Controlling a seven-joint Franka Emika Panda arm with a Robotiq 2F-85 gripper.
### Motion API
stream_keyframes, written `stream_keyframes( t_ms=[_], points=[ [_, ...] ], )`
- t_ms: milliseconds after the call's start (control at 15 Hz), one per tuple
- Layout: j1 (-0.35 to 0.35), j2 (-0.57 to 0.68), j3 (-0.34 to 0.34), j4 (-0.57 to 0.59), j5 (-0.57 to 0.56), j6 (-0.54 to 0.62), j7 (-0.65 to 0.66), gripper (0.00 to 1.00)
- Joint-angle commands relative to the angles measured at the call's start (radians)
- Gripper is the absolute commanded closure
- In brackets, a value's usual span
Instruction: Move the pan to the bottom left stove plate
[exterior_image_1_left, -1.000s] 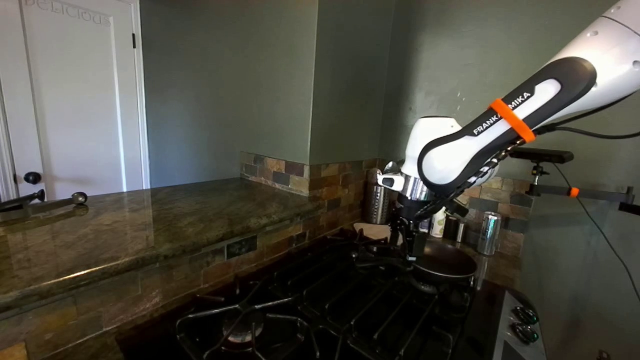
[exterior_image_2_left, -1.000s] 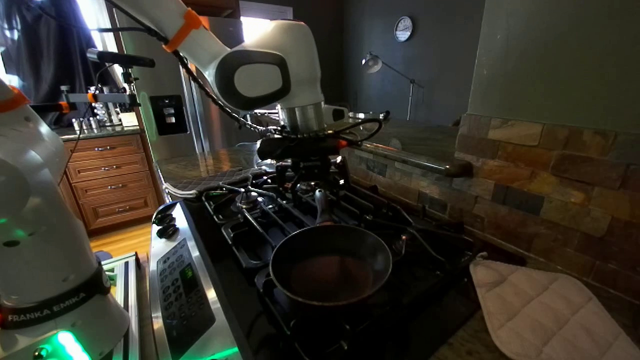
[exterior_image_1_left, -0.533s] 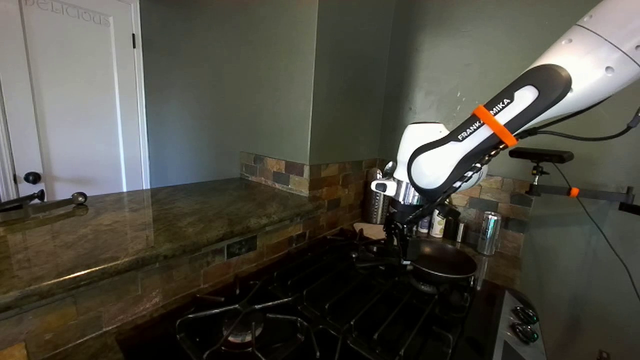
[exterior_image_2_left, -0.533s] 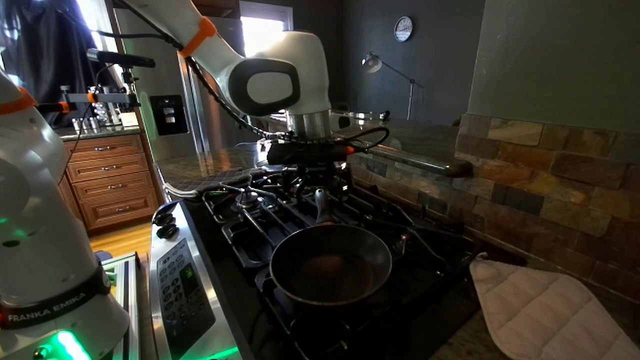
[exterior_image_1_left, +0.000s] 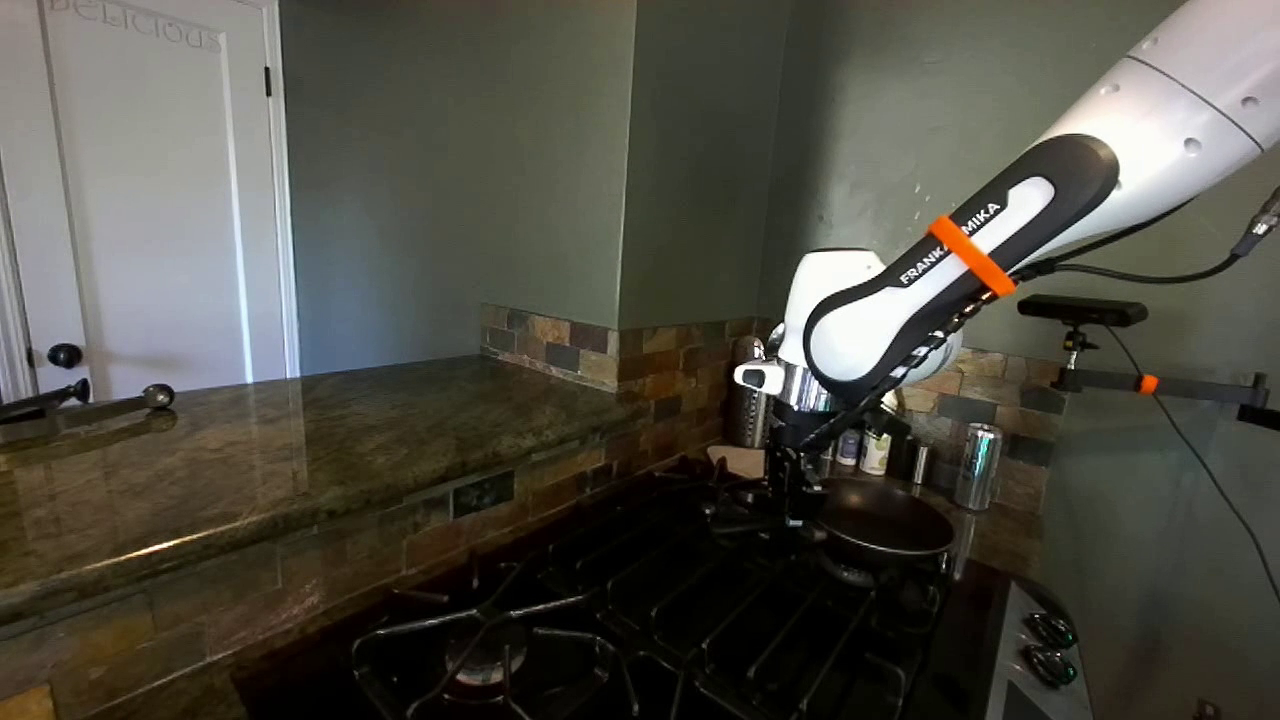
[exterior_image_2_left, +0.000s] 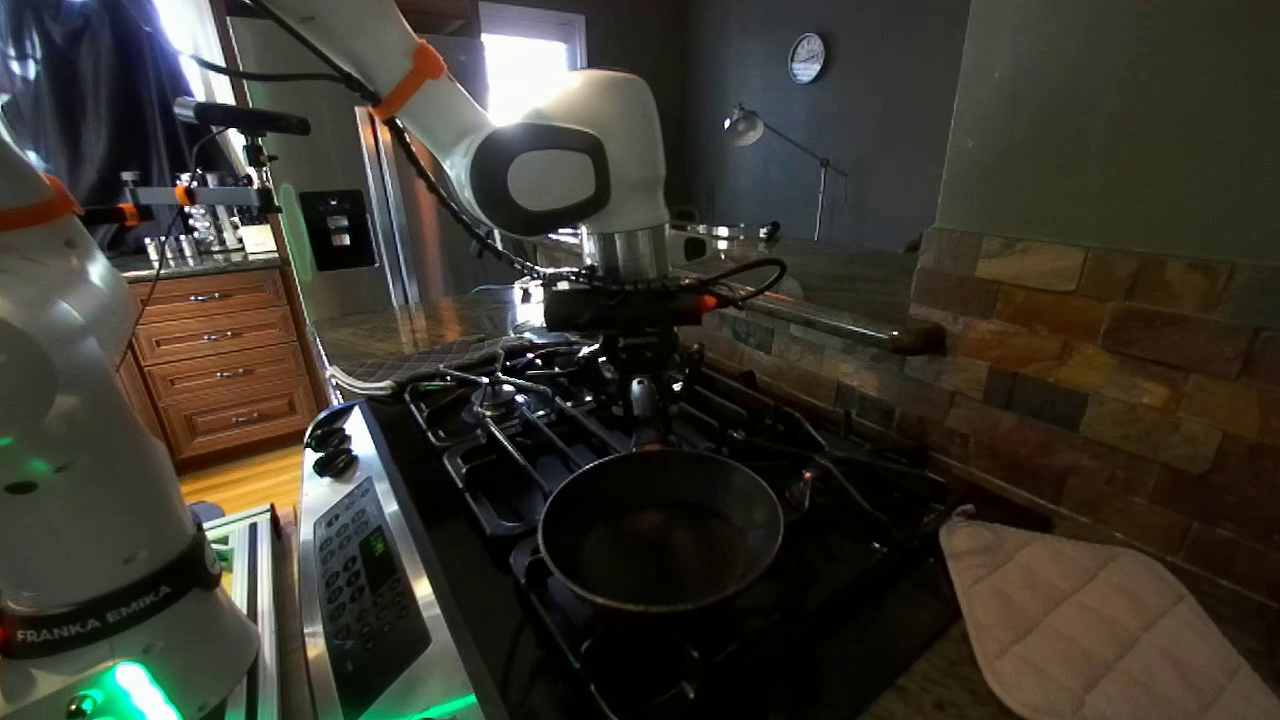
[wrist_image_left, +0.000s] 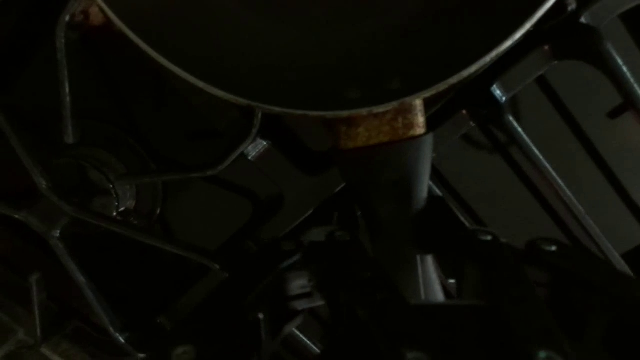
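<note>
Nearest, the fingers (exterior_image_1_left: 796, 502) point down at the outer end of the handle (wrist_image_left: 395, 172) on the pan (exterior_image_2_left: 660, 540). You cannot tell from these views whether they are spread or pinching: the wrist view is very dark, and though the handle seems to run in between them, no contact shows clearly.

That handle is what your coming move turns on. In the wrist view its long axis runs almost straight up from the fingers to a brownish collar (wrist_image_left: 382, 125) and then the pan, which lies entirely ahead of you. If you lift from this end, it will probably want to droop or twist; check that you are square to the handle before you squeeze.

Beyond, the pan sits right way up on the grates (exterior_image_1_left: 540, 603), at the end of the stove (exterior_image_1_left: 965, 640) near the pale potholder (exterior_image_2_left: 1090, 620). Farther off, in an exterior view, a burner (exterior_image_2_left: 497, 400) lies near the knobs (exterior_image_2_left: 335, 461). Read from the control panel (exterior_image_2_left: 370, 600), that is probably your bottom left stove plate, so expect to carry roughly handle first.
</note>
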Motion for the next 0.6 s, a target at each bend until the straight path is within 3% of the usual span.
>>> stream_keyframes(
  t_ms=[0,533],
  points=[
    [-0.024,0.017,0.020,0.016,0.012,0.001,-0.023,0.90],
    [-0.030,0.009,0.029,0.016,0.006,-0.005,-0.027,0.92]
  ],
)
